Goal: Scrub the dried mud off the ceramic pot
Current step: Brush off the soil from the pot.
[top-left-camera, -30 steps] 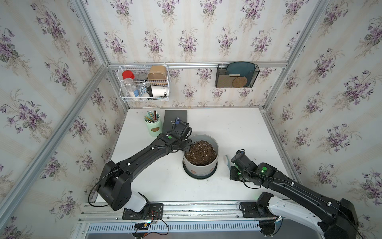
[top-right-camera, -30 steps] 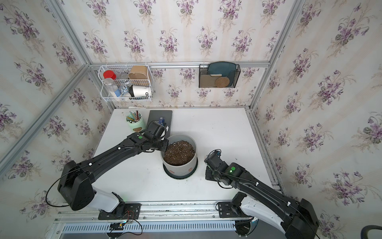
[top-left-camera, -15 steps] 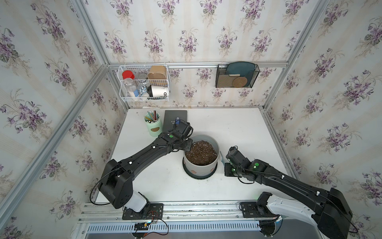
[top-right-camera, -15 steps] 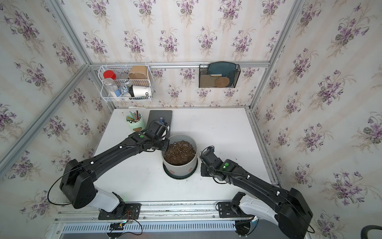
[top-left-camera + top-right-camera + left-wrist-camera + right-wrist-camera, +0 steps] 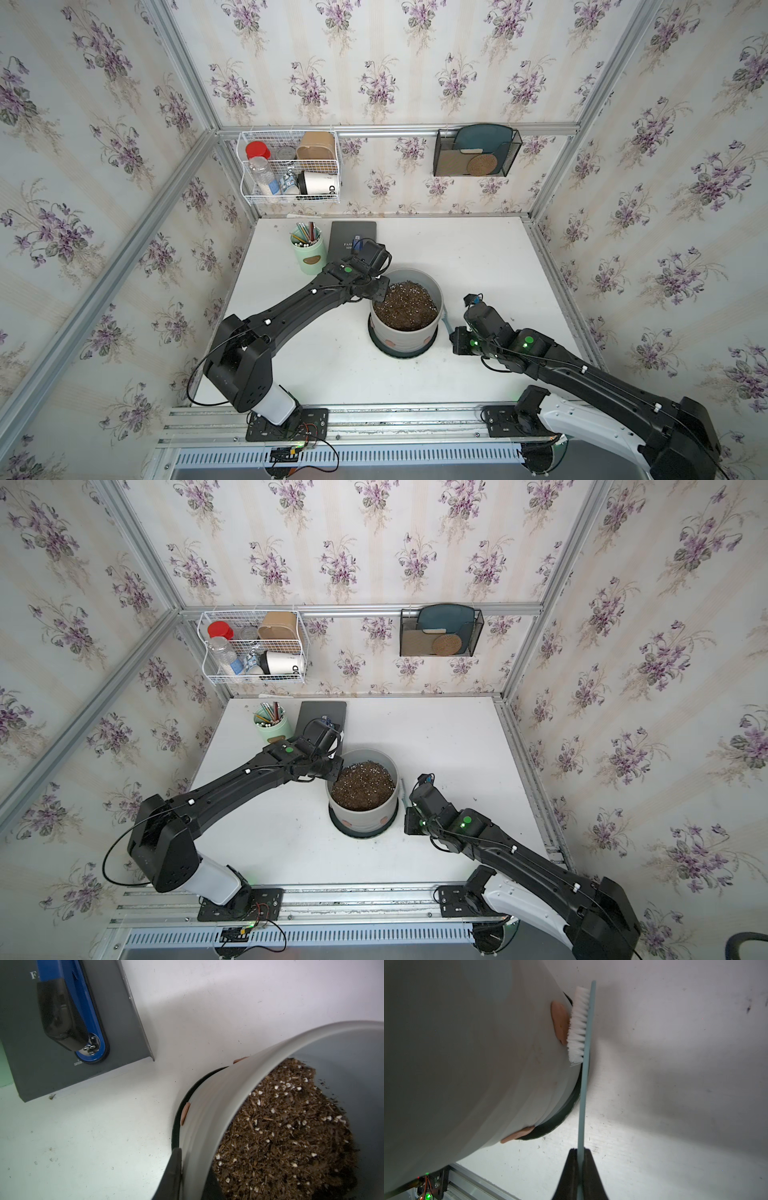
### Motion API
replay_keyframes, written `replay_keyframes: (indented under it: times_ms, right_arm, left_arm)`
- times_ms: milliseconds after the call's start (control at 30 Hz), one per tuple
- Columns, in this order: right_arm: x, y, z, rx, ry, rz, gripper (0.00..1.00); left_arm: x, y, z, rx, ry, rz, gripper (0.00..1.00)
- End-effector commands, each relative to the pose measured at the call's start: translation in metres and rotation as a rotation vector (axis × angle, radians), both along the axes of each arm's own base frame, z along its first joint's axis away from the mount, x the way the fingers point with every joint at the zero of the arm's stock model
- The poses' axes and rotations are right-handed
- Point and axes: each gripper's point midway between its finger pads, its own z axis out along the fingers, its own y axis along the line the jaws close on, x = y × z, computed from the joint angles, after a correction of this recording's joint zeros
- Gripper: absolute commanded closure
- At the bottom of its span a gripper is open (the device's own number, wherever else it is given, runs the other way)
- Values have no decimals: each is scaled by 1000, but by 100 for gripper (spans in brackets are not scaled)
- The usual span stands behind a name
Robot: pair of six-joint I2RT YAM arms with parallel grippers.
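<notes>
The ceramic pot point(image 5: 405, 332) point(image 5: 360, 817) is a light grey cylinder of dark speckled soil on a dark saucer, mid-table in both top views. Reddish-brown decorative spots dot its lower wall. My left gripper point(image 5: 380, 293) point(image 5: 194, 1159) is shut on the pot's rim, one finger outside and one over the soil. My right gripper point(image 5: 455, 337) point(image 5: 580, 1150) is shut on the thin teal handle of a brush point(image 5: 583, 1095). Its white bristles point(image 5: 578, 1026) press against the pot's right side, next to a decorative spot point(image 5: 560, 1020). Another spot point(image 5: 517, 1135) sits by the saucer.
A mint green pencil cup point(image 5: 308, 257) and a dark book point(image 5: 351, 237) lie behind the pot at the back left. A blue and black tool point(image 5: 87, 1012) rests on the book. A wire basket point(image 5: 291, 170) and a black mesh holder point(image 5: 476, 151) hang on the back wall.
My right arm has moved slightly left, bringing the brush up against the pot's right wall. The left gripper has stayed on the rim.
</notes>
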Motion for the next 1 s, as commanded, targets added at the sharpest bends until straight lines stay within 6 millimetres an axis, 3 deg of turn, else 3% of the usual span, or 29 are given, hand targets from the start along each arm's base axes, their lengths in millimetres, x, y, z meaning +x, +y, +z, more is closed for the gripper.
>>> replay_keyframes:
  times_ms: [0,300,433,633,767,967]
  right_arm:
    - [8,-1,15,21,-50,-27,100]
    - [12,-22,25,-42,-75,-102,100]
    - [12,-31,12,-80,-30,-130,100]
    - [-4,0,-19,-13,58,36,100]
    - [-4,15,-6,59,20,96,100]
    - [-5,19,7,96,-5,116,100]
  left_arm:
    - [12,-15,13,-76,-42,16,100]
    - [11,-11,12,-57,-42,17,100]
    - [11,-12,12,-61,-44,15,100]
    - [11,-13,14,-63,-46,9,100]
    - [10,-12,13,-59,-44,5,100]
    - [10,-12,13,-55,-45,5,100]
